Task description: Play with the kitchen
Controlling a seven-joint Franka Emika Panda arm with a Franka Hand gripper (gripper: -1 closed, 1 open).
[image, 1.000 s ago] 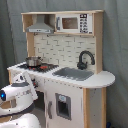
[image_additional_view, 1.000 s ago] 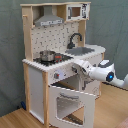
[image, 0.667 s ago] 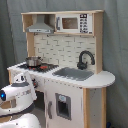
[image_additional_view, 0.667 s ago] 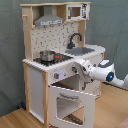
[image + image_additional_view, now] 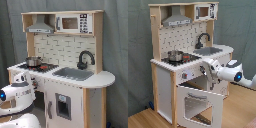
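One kitchen (image 5: pixel 183 60) (perhaps wood-floored room)

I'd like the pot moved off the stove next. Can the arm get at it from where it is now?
Probably yes. The pot stands in the open on the stovetop, nothing over it but the high range hood. The gripper sits low by the open oven door and must rise first.

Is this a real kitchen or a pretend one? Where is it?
It looks like a pretend one: a toy kitchen set up indoors, probably a test room. It has a little microwave, a black faucet and a pot, with a grey curtain behind and a robot arm beside it.
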